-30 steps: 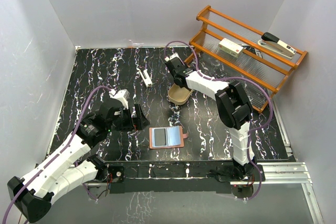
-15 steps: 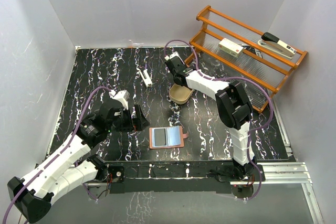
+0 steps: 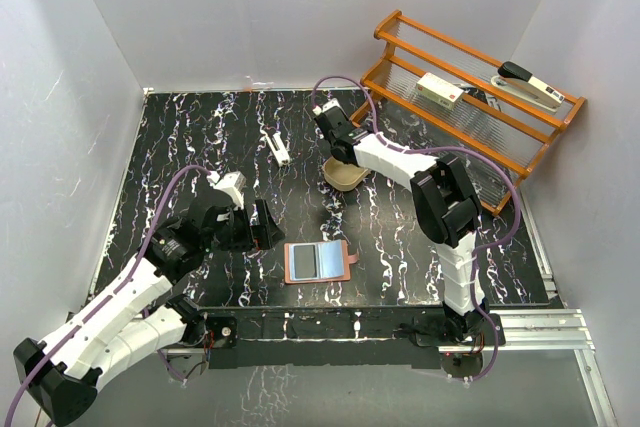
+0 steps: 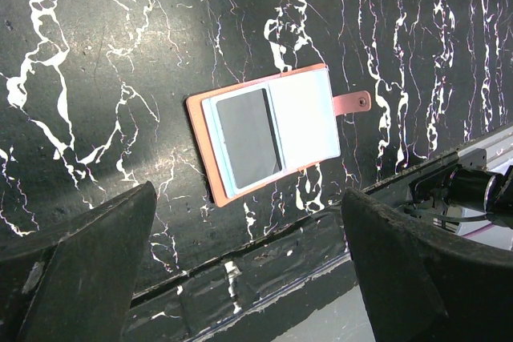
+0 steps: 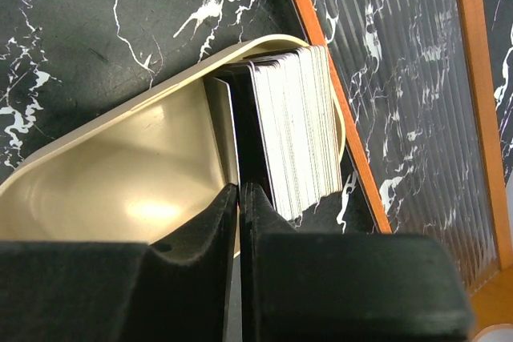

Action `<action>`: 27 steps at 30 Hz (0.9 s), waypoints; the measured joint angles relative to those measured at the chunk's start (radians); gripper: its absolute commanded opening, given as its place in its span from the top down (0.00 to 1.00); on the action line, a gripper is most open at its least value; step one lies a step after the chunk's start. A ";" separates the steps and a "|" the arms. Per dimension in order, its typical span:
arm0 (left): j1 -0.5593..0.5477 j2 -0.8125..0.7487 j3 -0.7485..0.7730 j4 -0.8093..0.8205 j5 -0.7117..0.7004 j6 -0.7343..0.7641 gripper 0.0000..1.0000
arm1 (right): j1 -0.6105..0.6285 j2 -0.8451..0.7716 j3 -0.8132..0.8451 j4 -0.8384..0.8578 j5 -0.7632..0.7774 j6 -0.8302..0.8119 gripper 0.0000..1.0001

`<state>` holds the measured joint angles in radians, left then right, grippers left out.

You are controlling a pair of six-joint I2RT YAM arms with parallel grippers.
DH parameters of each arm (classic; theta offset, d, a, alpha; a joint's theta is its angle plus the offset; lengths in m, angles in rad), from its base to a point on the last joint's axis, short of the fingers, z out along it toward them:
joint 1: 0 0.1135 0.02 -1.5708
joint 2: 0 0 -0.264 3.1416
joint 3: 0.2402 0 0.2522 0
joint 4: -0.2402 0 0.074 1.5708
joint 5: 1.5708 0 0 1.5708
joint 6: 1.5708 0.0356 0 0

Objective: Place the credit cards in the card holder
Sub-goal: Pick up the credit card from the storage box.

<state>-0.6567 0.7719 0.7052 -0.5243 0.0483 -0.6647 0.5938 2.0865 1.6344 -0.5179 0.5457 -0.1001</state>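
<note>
The card holder (image 3: 318, 261) (image 4: 272, 130) lies open on the black marble table, salmon-brown outside and pale blue inside, tab to the right, with a dark rectangle in its left half. My left gripper (image 3: 258, 227) (image 4: 248, 222) hovers just left of it, open and empty. The credit cards (image 5: 296, 134) stand on edge as a stack in the tan oval tray (image 3: 348, 181) (image 5: 120, 118). My right gripper (image 3: 340, 159) (image 5: 239, 186) reaches down into the tray, shut on one thin card pulled slightly away from the stack's left face.
An orange wooden rack (image 3: 470, 97) (image 5: 321, 54) stands right beside the tray and carries a white box (image 3: 438, 89) and a stapler (image 3: 530, 85). A small white object (image 3: 278, 149) lies mid-table. The table's front edge (image 4: 264, 262) runs just below the card holder.
My right gripper has closed onto a card in the tray, and the tray has shifted slightly toward the rack. The left arm and the card holder have not moved.
</note>
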 measured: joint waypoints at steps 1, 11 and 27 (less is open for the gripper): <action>0.000 0.001 0.000 0.000 0.000 0.000 0.01 | 0.000 0.000 0.002 -0.004 -0.003 0.001 0.97; 0.000 0.007 0.000 0.000 0.000 -0.001 0.01 | 0.000 -0.005 0.013 -0.043 -0.061 0.033 1.00; 0.000 -0.008 -0.091 0.087 0.064 -0.121 0.08 | -0.001 -0.332 -0.113 -0.087 -0.283 0.162 1.00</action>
<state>-0.6567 0.7635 0.6140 -0.4374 0.1120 -0.7860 0.5926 1.7546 1.5219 -0.6044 0.2626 0.0620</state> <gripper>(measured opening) 0.949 0.009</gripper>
